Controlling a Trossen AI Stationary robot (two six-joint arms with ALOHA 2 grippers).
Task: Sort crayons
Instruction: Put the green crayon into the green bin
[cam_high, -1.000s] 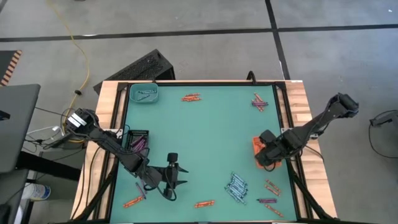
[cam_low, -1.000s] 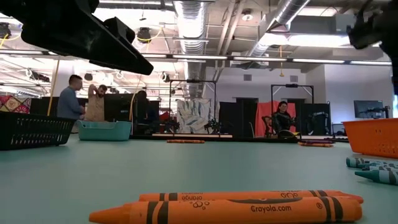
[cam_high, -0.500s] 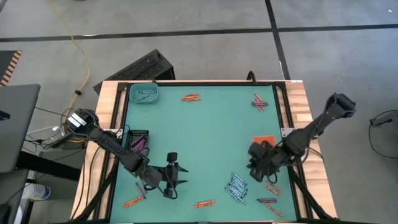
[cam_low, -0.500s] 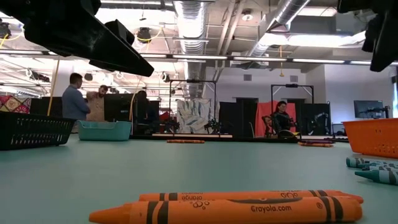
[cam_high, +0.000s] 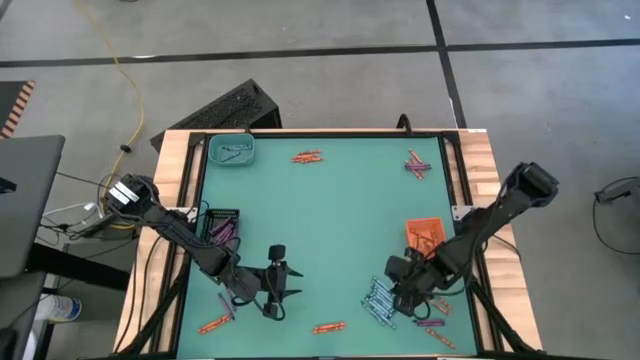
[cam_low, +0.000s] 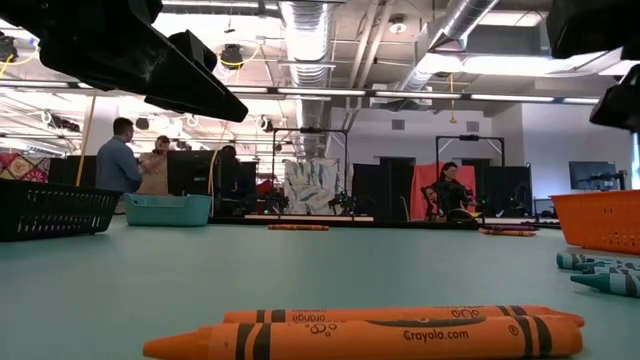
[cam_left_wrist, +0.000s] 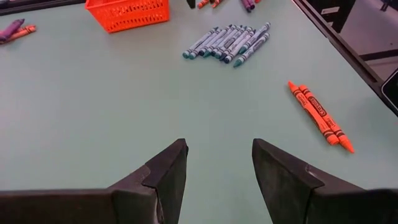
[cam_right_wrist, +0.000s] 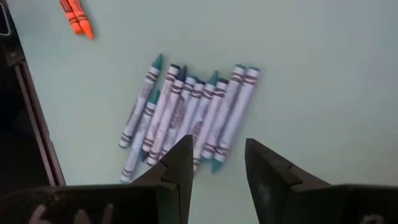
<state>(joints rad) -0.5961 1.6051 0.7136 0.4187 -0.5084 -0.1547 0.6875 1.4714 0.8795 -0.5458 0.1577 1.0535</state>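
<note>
In the high view, the right gripper (cam_high: 392, 291) sits in the lower right of the frame, over the pile of pale blue-grey crayons (cam_high: 379, 299) on the green table (cam_high: 340, 210). Its wrist view shows the two dark fingers (cam_right_wrist: 176, 163) apart with nothing between them, and the blue-grey crayons (cam_right_wrist: 186, 115) lie side by side just beyond the fingertips, not touched. A pair of orange crayons (cam_right_wrist: 76, 15) lies well apart from that pile.

The orange tray (cam_high: 422, 234) stands just above the right gripper in the high view and seems to hold a few crayons, though they are too small to make out well. Purple and orange crayons (cam_high: 432, 322) lie scattered below and to the right of the pile.

The left gripper (cam_high: 277, 290) waits at the lower left of the frame, its fingers (cam_left_wrist: 169, 168) partly open over bare table and holding nothing. Near it lie orange crayons (cam_high: 329, 327) at the bottom centre and another pair (cam_high: 213, 323) at the lower left. The black tray (cam_high: 222, 227) on the left holds purple crayons, and the teal tray (cam_high: 231, 151) stands at the upper left. More orange crayons (cam_high: 307, 157) lie at the top centre, and a mixed bunch (cam_high: 417, 164) at the upper right.

In the low view, two orange crayons (cam_low: 390, 332) lie in the foreground, and people (cam_low: 120, 160) stand in the room behind.
</note>
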